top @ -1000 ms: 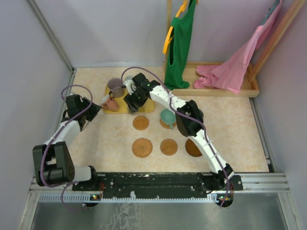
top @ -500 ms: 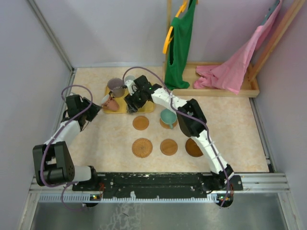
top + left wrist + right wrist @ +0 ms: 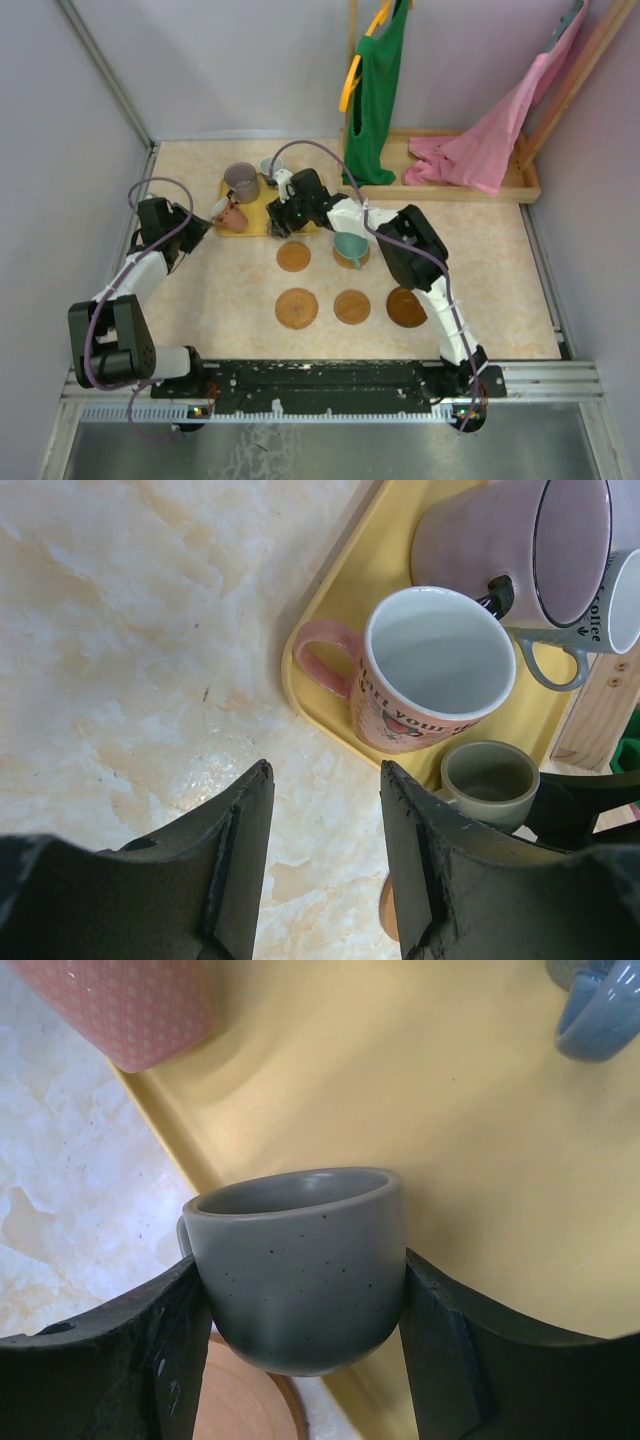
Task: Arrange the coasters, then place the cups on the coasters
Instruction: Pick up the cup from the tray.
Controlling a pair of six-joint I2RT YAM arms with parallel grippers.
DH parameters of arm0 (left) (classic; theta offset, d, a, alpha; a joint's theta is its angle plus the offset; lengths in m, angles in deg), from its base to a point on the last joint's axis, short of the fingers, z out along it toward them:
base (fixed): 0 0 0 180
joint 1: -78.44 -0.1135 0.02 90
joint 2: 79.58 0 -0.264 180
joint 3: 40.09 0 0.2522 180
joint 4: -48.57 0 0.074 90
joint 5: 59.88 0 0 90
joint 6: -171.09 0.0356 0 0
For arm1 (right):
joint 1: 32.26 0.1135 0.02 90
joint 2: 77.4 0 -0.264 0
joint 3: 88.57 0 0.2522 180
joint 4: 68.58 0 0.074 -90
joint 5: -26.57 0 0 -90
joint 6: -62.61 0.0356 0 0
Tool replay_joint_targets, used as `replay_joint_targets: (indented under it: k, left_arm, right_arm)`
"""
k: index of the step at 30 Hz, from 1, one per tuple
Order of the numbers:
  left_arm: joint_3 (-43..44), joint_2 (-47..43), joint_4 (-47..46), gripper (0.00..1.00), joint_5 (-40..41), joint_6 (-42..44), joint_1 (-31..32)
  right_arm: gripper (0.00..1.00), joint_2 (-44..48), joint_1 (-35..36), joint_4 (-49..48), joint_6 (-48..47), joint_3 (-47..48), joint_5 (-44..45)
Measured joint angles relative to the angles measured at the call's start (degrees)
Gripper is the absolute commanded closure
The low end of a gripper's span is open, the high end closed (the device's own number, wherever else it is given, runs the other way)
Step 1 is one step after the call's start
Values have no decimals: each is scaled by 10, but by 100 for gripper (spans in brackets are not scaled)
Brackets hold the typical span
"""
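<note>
Only wrist view shows right gripper [image 3: 300,1295] clasping grey cup [image 3: 295,1245]

Yellow tray [image 3: 255,218] on the marbled table [image 3: 500,280]; green garment [image 3: 375,100] and pink cloth [image 3: 470,155] hang behind.

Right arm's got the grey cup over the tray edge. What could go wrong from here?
The right gripper pinches the grey cup on its rounded wall; it could slip or tilt. The cup hangs by the rim of the yellow tray and might clip it if carried low. The right arm runs close to the teal cup; swinging to an empty coaster might knock it.
</note>
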Motion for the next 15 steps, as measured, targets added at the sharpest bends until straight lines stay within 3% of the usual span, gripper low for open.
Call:
replay_joint_targets:
  k: [15]
  left_arm:
    - [0, -5, -2, 47, -5, 1, 0]
  right_arm:
    - [100, 4, -2, -181, 116, -52, -8]
